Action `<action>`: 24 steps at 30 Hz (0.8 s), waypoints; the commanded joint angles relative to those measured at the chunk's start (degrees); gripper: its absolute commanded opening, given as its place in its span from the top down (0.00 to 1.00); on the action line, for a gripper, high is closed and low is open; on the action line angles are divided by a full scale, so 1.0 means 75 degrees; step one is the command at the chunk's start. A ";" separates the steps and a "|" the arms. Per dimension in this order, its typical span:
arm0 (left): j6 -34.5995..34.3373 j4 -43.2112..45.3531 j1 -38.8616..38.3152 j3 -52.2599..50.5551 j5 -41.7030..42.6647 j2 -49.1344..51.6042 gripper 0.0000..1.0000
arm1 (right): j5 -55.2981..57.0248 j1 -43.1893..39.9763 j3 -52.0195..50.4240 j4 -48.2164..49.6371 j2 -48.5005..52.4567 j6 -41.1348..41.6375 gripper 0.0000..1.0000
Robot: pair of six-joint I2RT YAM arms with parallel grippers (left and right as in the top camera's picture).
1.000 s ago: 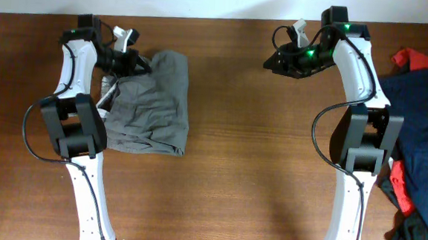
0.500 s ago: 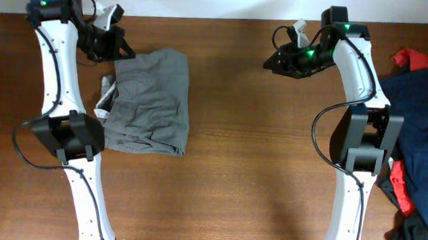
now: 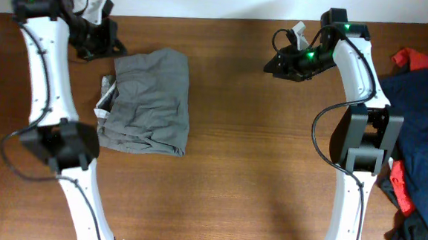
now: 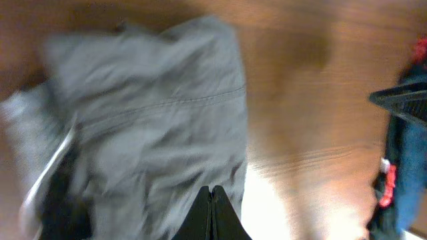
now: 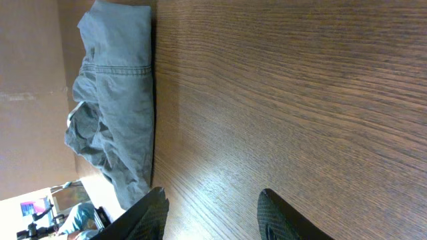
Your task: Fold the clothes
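The grey-olive garment (image 3: 148, 101) lies folded into a rough rectangle on the left of the wooden table, its pale waistband lining showing at its left edge. It also shows in the left wrist view (image 4: 153, 127), blurred, and in the right wrist view (image 5: 117, 100). My left gripper (image 3: 107, 40) is raised just beyond the garment's far left corner, fingers shut and empty (image 4: 212, 207). My right gripper (image 3: 271, 65) is open and empty above bare table, far right of the garment (image 5: 213, 217).
A navy blue garment (image 3: 422, 125) lies piled over a red cloth (image 3: 415, 56) at the table's right edge. The table's far edge (image 3: 220, 18) meets a white wall behind both arms.
My left arm has drawn back up and to the left, away from the garment's top left corner. The garment lies still. My right arm has not moved.
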 commanded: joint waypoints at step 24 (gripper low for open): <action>0.1926 0.5622 0.0938 -1.1296 0.3092 -0.3147 1.00 | 0.0460 0.0035 0.0105 -0.0140 -0.0157 -0.0140 0.51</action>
